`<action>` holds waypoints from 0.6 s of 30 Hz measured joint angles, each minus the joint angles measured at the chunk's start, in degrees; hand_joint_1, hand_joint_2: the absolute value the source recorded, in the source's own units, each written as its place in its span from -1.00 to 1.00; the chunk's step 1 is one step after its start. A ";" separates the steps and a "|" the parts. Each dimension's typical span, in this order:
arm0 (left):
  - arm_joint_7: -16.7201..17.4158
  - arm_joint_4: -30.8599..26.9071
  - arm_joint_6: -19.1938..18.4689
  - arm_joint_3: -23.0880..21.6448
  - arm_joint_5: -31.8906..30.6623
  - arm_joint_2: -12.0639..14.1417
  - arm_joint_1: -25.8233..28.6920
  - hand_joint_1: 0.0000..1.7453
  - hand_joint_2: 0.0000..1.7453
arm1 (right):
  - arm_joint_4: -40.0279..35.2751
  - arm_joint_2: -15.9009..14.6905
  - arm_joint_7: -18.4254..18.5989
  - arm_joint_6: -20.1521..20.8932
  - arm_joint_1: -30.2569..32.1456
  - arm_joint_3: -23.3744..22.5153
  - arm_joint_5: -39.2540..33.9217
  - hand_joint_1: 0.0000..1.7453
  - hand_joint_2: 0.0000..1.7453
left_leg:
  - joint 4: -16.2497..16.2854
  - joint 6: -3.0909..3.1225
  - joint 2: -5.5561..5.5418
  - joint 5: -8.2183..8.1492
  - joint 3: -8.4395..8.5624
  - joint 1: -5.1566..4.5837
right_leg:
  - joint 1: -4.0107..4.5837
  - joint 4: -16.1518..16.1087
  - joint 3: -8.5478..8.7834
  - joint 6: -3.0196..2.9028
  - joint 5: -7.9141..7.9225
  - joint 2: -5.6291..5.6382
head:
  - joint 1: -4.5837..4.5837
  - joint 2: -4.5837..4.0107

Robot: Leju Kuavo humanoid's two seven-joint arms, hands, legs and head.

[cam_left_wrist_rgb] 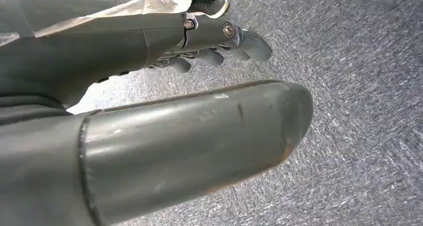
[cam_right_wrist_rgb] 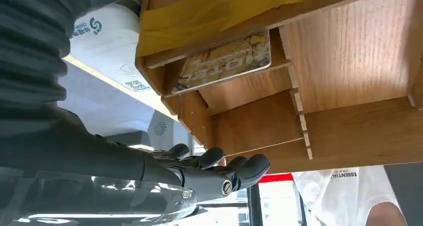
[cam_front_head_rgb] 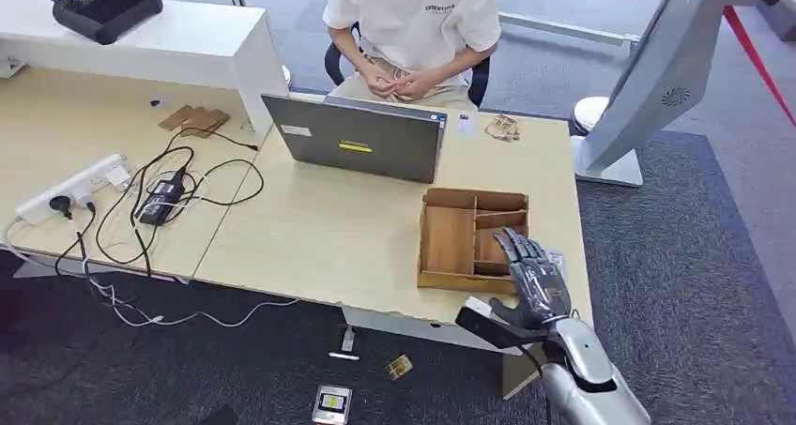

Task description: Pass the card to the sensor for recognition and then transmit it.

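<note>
1. Over the desk's right edge, the right hand (cam_front_head_rgb: 532, 280) hovers above the wooden organizer (cam_front_head_rgb: 449, 242), fingers spread and grasping nothing.
2. Card (cam_right_wrist_rgb: 227, 61) leans on edge in one of the tray's small compartments, beside the palm; not yet touched. Its long axis runs along the divider wall, roughly crosswise to the reaching fingers.
3. Right hand is clearly the nearer; left hand (cam_left_wrist_rgb: 219, 44) hangs low over grey carpet, fingers loosely extended, holding nothing.
4. Head view gives the layout: tray near the desk corner, laptop (cam_front_head_rgb: 361, 139) beyond, a person seated behind it. The hand covers the card's compartment there.
5. Right wrist view shows the card's printed face and the compartment walls. Which item is the sensor: can't tell.
</note>
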 joint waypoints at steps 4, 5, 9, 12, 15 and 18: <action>0.20 0.00 0.00 -0.02 -0.35 0.00 -0.03 -1.00 -1.00 | 0.46 -0.02 -0.07 -1.07 0.00 0.02 -0.61 -1.00 1.00 | 0.00 0.00 0.01 0.00 0.00 0.00 | 0.00 0.00 0.00 0.00 0.00 0.00 | 0.00 0.00; 0.20 0.00 -0.02 -0.02 -0.46 -0.02 -0.05 -1.00 -1.00 | 0.57 -0.02 -0.15 -1.49 0.00 0.02 -0.81 -1.00 1.00 | 0.00 0.00 0.01 0.00 0.00 0.00 | 0.00 0.00 0.00 0.00 0.00 0.00 | 0.02 0.00; 0.37 0.00 -0.11 -0.02 -0.68 -0.02 -0.13 -1.00 -1.00 | 1.03 0.15 -0.63 -2.32 -0.05 0.02 -1.33 -0.84 1.00 | 0.00 0.00 0.01 0.00 0.00 0.00 | 0.00 0.00 0.00 0.00 0.00 0.00 | 0.00 0.00; 0.52 0.00 -0.26 -0.02 -0.85 -0.04 -0.24 -1.00 -1.00 | 1.38 0.33 -0.72 -2.38 -0.08 0.02 -1.77 1.00 1.00 | 0.00 0.00 0.01 0.00 0.01 0.00 | 0.00 0.01 0.00 0.00 0.00 0.00 | 0.00 0.00; 0.55 0.00 -0.26 -0.02 -0.96 -0.07 -0.32 -1.00 -1.00 | 1.68 0.48 -0.85 -2.41 -0.08 0.02 -2.21 1.00 1.00 | 0.00 0.00 0.01 0.00 0.01 0.00 | 0.00 0.01 0.00 0.00 0.00 0.00 | 0.00 0.00; 0.61 0.00 -0.28 -0.02 -1.25 -0.09 -0.41 -1.00 -1.00 | 2.08 0.70 -0.98 -2.38 -0.11 0.02 -2.49 1.00 1.00 | 0.00 0.00 0.01 0.00 0.01 0.00 | 0.00 0.00 0.01 0.00 0.00 0.00 | 0.00 0.00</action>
